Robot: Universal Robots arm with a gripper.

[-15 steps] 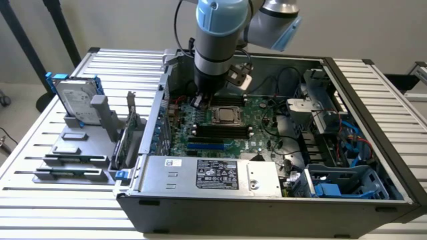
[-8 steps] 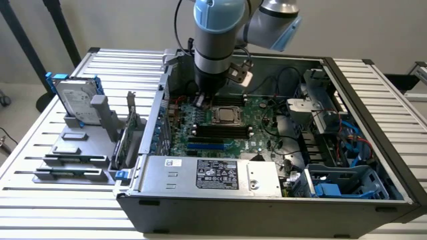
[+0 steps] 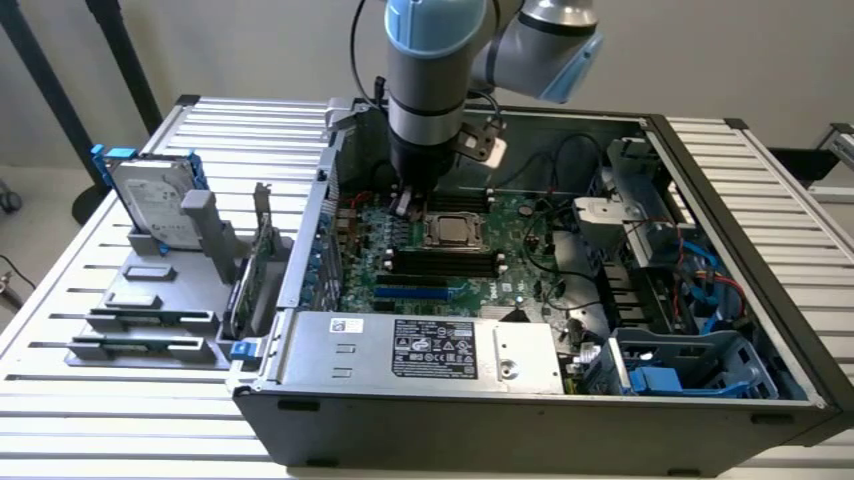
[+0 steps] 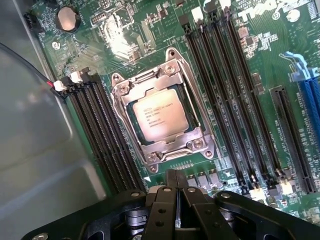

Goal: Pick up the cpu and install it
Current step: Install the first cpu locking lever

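Hovering, exterior view: the arm reaches down into the open computer case [image 3: 747,330] on the slatted worktop [image 3: 80,420], its gripper [image 3: 406,203] low over the green board [image 3: 441,270], just beside the socket on the exterior view's left.
CPU, exterior view: the cpu [image 3: 455,230] lies flat in the socket near the middle of the board, metal top up.
Bystanders, exterior view: a hard drive [image 3: 150,200] with blue rails stands in a grey rack well apart from the case.
Fingers, wrist view: clenched together on nothing, the tips [image 4: 175,186] meeting just short of the socket frame [image 4: 162,112].
CPU, wrist view: the cpu [image 4: 158,114] sits inside the metal frame between the two banks of memory slots [image 4: 227,100], seemingly seated.
Heading: it is close to square, so no real long axis; its printed lines run askew to this picture, roughly across the memory slots.
Risk: the tips look very near the frame; a small slip downward or sideways could scrape the socket frame, and pressing on a chip not fully seated could bend the contacts beneath.
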